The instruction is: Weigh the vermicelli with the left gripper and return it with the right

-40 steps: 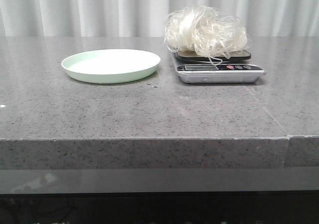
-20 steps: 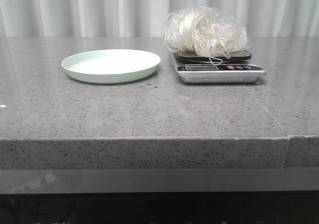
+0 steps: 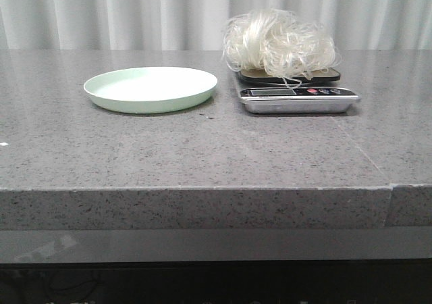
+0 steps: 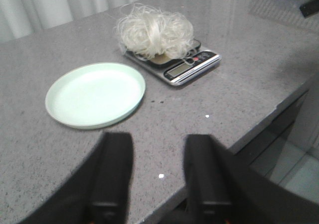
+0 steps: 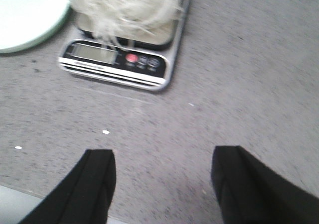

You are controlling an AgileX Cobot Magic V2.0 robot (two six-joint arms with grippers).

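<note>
Both grippers (left (image 4: 155, 176), right (image 5: 162, 181)) gape empty; vermicelli (image 3: 279, 42) rests on scale (image 3: 298, 98), display unreadable.

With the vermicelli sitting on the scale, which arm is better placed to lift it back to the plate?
Right. Its open tool faces the scale and vermicelli squarely; the left tool sits nearer the empty plate, matching the task's return step.

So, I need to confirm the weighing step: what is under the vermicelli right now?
The vermicelli sits on the dark platform of the scale, a few strands hanging over its display. Most of the platform is covered. The green plate alongside is empty.
</note>
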